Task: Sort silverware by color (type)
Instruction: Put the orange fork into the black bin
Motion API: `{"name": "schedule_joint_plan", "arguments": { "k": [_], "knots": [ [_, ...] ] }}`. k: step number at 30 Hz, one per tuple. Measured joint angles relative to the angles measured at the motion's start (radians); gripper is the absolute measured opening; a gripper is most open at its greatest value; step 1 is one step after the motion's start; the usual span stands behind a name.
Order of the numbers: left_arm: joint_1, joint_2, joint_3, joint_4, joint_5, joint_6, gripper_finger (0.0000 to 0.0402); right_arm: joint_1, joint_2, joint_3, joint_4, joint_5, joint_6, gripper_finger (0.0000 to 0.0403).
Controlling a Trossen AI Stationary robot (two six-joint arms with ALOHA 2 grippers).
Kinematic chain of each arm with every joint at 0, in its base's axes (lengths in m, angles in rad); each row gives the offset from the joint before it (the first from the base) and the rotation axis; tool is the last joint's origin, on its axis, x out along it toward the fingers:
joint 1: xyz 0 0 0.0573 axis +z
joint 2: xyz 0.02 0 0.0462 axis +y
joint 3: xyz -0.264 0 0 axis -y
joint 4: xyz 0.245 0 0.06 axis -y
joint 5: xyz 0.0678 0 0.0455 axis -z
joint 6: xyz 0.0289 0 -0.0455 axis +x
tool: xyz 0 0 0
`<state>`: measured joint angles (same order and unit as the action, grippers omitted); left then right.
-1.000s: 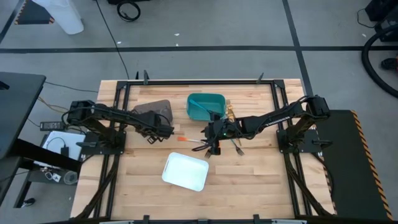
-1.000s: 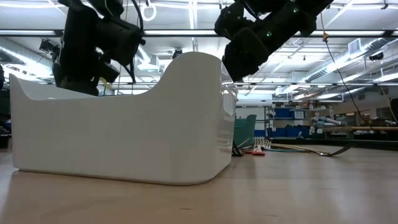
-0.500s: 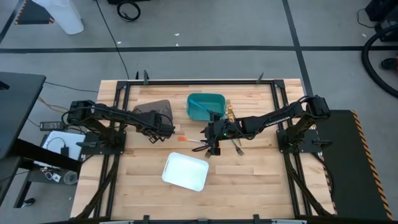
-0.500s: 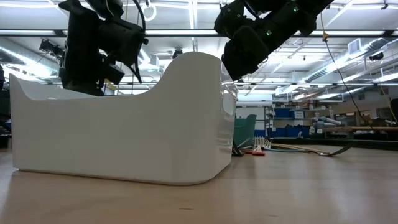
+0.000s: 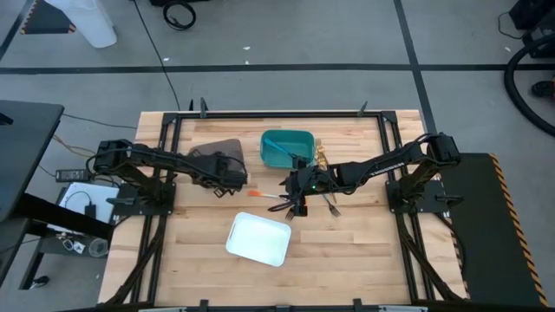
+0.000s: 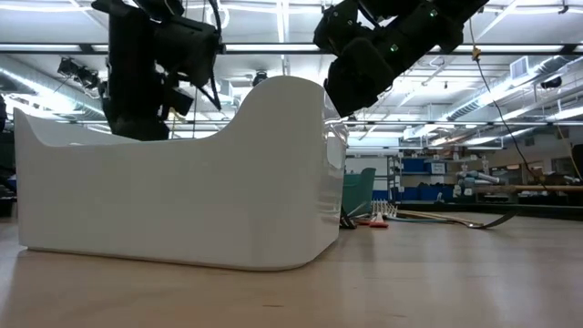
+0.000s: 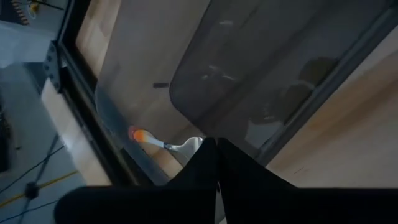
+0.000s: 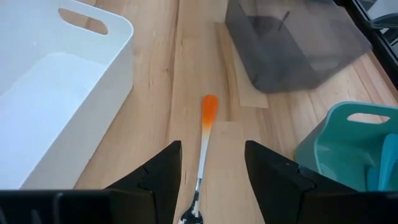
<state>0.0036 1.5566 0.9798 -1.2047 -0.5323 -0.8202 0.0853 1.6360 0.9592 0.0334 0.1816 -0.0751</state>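
1. Our left gripper (image 5: 232, 176) has just snapped shut; in its wrist view the two fingers (image 7: 214, 163) are shut on the thin rim of the grey bin. A second ago it sat a bit farther from the table middle with the jaws apart; now it is pulled in over the near corner of the grey bin (image 5: 215, 154).
2. The left wrist view shows an orange-handled utensil (image 7: 152, 138) lying on the table beside the grey bin, clear of the fingers. We read that as a piece still to be sorted.
3. Our right gripper (image 5: 295, 204) has not moved across the frames. Its jaws stand wide, straddling the orange-handled piece (image 8: 205, 134) that lies flat on the wooden table (image 5: 347, 243) between the white tray (image 5: 257, 239) and the grey bin. Not gripped yet.
4. The rest of the silverware (image 5: 323, 178) is a loose cluster on the table just beside the teal bin (image 5: 286, 148), near the right arm. Unchanged versus the earlier frames.
5. The low view is mostly blocked by the white tray; a few pieces are visible past its edge on the table.
6. Our call: early in the job. Next logical step is the right jaws closing on the orange piece below them.
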Motion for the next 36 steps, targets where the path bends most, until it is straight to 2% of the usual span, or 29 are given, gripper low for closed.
{"name": "schedule_joint_plan", "arguments": {
  "k": [4, 13, 19, 24, 36],
  "knots": [
    [0.0, 0.0, 0.001, 0.084, -0.006, -0.008, 0.0011, 0.0, 0.0, 0.0, 0.001, -0.001, -0.014, 0.0187],
    [0.0, 0.0, 0.002, 0.091, -0.007, -0.048, 0.0012, -0.008, 0.0, 0.0, 0.003, -0.021, -0.07, 0.0187],
    [0.0, 0.0, 0.002, 0.16, -0.051, -0.025, 0.0013, -0.046, 0.0, -0.001, 0.108, -0.055, -0.152, 0.0187],
    [0.0, 0.0, 0.003, 0.21, -0.057, 0.008, 0.0013, -0.094, 0.051, 0.014, 0.167, -0.06, -0.227, 0.0187],
    [0.0, -0.001, 0.013, 0.223, -0.075, 0.043, 0.0013, -0.164, 0.22, 0.101, 0.108, 0.019, -0.46, 0.0187]
  ]
}}
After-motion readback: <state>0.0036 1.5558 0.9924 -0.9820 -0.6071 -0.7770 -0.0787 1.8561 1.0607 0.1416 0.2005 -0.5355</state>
